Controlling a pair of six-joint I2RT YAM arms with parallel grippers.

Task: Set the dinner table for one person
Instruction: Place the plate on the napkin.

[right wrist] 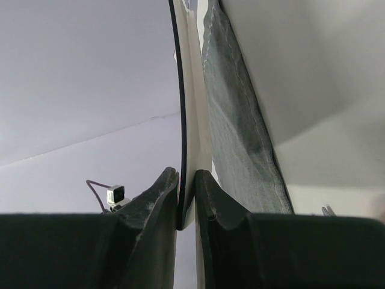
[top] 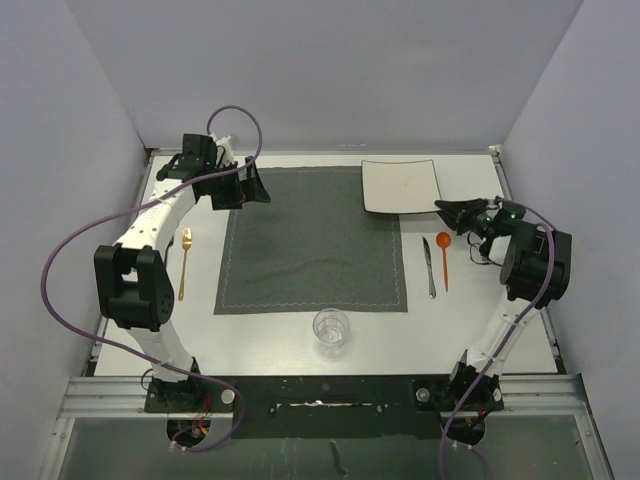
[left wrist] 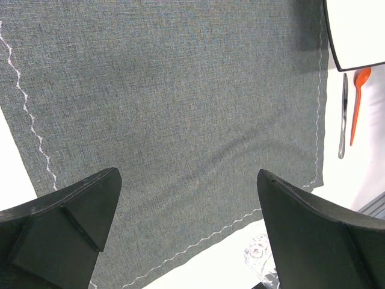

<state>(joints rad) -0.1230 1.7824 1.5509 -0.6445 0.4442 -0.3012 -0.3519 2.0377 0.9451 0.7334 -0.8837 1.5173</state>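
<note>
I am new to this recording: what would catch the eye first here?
The dark grey stitched cloth placemat fills the middle of the white tabletop, a white square plate overlapping its far right corner. The right claw is shut on that plate's edge; the left claw is wide open over the mat's far left part. A gold fork lies left of the mat, a silver metal knife and orange plastic spoon right.

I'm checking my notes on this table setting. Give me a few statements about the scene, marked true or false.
1. The right end effector grips the edge of the plate. True.
2. The fork lies right of the placemat. False: it lies to its left.
3. The left end effector holds the glass. False: it is open and empty, over the placemat.
4. The knife lies between the placemat and the orange spoon. True.
</note>
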